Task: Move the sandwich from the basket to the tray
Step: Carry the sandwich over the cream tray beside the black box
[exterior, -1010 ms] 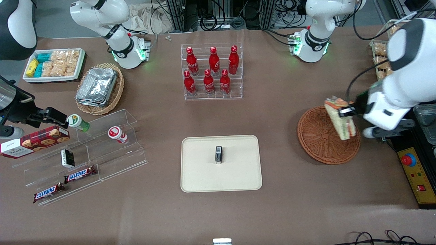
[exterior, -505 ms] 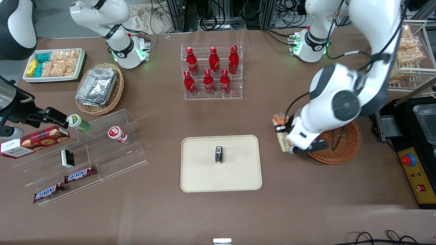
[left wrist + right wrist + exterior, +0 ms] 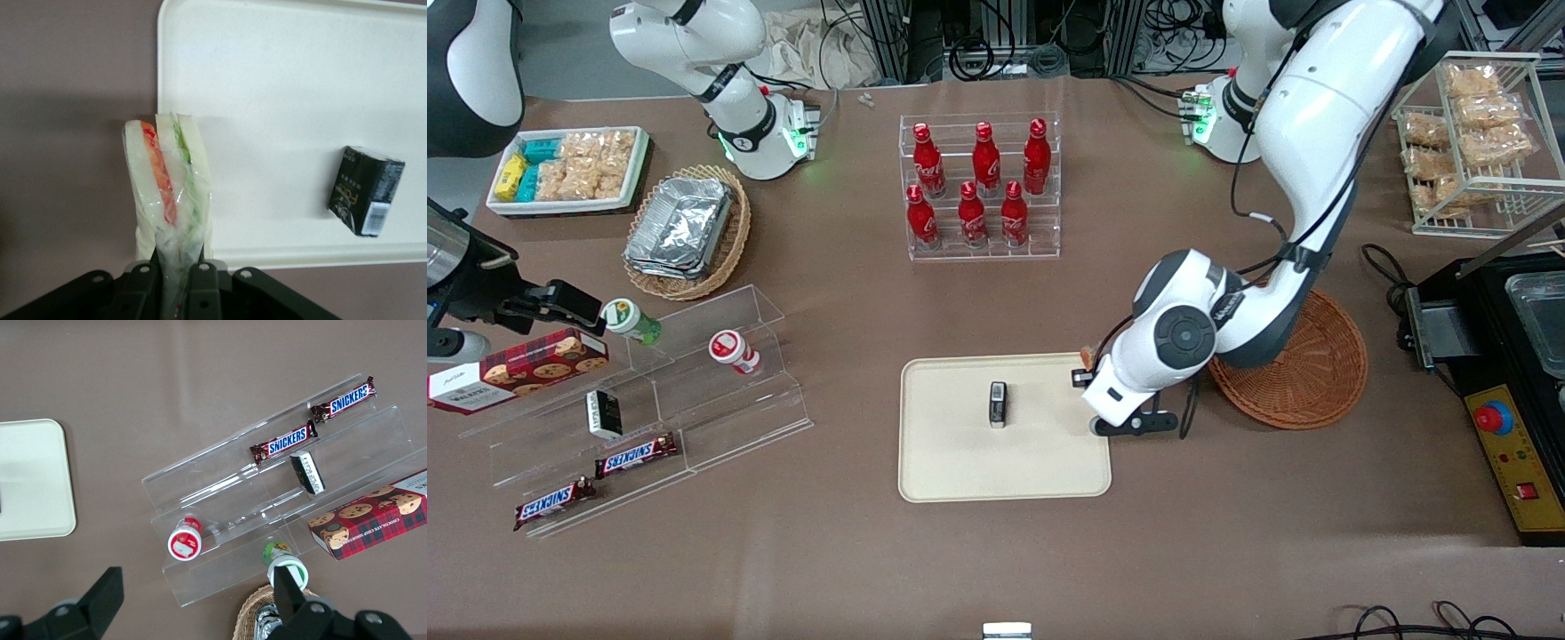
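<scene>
Carry step: sandwich [image 3: 170, 193] pinched in the claw [image 3: 175, 280] above the tray [image 3: 280, 87] edge.
Next, judged: to be carried inward, clear of the small black box [image 3: 365, 190], lowered, released.

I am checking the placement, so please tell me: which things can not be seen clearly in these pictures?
- Sandwich: front view, almost all hidden under the arm's wrist.
- Gripper: wrist view, fingers cut off by the edge.
- Basket: front view, part covered by the arm.
- Small black box on the tray: label too small.
</scene>
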